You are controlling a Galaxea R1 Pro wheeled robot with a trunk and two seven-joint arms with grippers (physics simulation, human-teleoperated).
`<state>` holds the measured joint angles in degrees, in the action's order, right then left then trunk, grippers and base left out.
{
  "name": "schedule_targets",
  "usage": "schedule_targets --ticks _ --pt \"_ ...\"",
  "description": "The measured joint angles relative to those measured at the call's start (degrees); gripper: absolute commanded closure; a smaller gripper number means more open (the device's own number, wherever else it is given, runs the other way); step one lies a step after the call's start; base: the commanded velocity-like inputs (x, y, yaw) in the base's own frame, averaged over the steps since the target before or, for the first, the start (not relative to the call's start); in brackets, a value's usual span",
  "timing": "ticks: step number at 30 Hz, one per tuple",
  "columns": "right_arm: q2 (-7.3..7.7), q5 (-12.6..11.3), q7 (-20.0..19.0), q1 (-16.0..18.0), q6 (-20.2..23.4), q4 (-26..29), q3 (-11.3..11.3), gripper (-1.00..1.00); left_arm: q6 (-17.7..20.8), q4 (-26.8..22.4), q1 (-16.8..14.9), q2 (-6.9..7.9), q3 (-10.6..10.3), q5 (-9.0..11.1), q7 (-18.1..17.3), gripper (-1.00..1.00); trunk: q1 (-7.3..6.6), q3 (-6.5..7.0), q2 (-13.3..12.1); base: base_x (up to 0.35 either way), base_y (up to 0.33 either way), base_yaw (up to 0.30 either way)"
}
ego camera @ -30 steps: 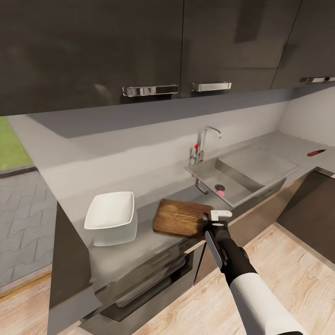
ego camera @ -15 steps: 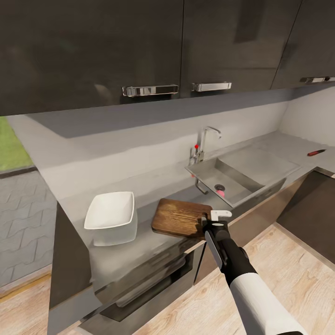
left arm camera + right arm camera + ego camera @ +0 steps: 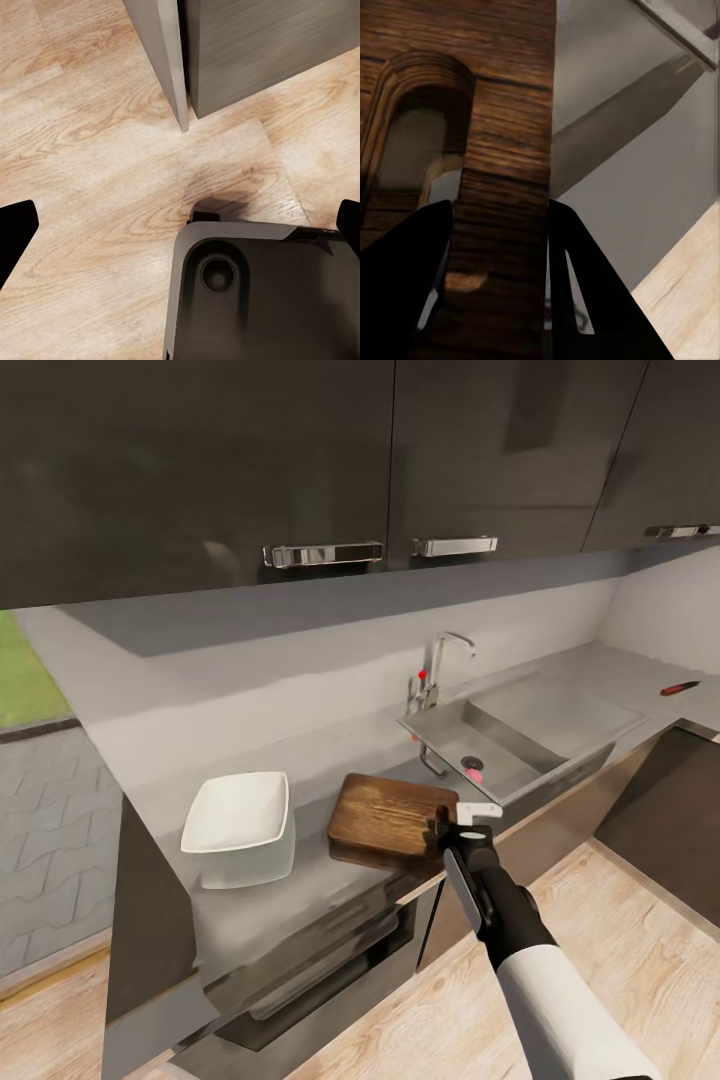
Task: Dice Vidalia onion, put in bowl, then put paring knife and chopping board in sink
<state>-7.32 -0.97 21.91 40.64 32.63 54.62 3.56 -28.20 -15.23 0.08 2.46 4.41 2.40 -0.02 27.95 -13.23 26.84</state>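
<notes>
The right gripper (image 3: 452, 826) is closed on the handle end of the chopping board (image 3: 390, 816), at the front edge of the surface (image 3: 300, 890). In the right wrist view its two dark fingers (image 3: 405, 292) sit on either side of the strip of wood beside the handle slot, pressed against the chopping board (image 3: 502, 150). In the head view the board appears slightly raised at the gripper end, with a shadow beneath it, though the angle makes it hard to be sure.

The bowl (image 3: 238, 828) sits on the surface near the board, on the side away from the sink, and apart from it. The sink (image 3: 520, 735) lies beyond the board, set into the surface, with its chrome tap (image 3: 443, 660) (red-knobbed lever at its base) rising from the rear rim; a pink object (image 3: 473, 771) rests by the drain, too small to identify. The paring knife (image 3: 680, 687) lies on the surface well beyond the sink, near the corner of the worktop, its red handle visible.

The left gripper (image 3: 180, 232) hangs over the wooden floor (image 3: 90, 172) with its fingers spread wide and nothing between them; part of the robot's dark base (image 3: 262, 292) is below it, and a cabinet corner (image 3: 247, 52) stands nearby.
</notes>
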Motion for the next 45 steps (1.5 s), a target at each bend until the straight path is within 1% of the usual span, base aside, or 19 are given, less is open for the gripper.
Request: schedule_targets --ticks 9,18,32,37,45 --pt "-0.07 0.0 0.1 0.0 0.3 2.3 0.0 1.0 0.0 0.0 0.0 0.0 0.0 0.0 0.0 -1.0 0.0 0.0 0.0 0.0 0.0 0.0" --pt "-0.09 -0.1 0.2 0.0 0.5 5.8 0.2 1.0 0.0 0.0 0.0 0.0 0.0 0.0 0.0 -1.0 0.0 0.0 0.0 0.0 0.0 0.0" --pt "-0.04 -0.1 0.2 0.0 0.7 6.2 0.3 1.0 0.0 0.0 0.0 -0.02 0.0 -0.1 0.0 -1.0 0.0 0.0 0.0 0.0 -0.006 0.0" --pt "-0.08 -0.2 0.2 0.0 0.7 6.1 0.3 1.0 0.0 0.0 0.0 -0.07 0.0 -0.2 0.0 -1.0 0.0 -0.04 0.0 0.0 -0.192 0.039" --pt "-0.09 -0.2 0.2 0.0 0.7 6.1 0.3 1.0 0.0 0.0 0.0 -0.08 0.0 -0.2 0.0 -1.0 0.0 -0.5 0.0 0.0 -0.302 0.165"
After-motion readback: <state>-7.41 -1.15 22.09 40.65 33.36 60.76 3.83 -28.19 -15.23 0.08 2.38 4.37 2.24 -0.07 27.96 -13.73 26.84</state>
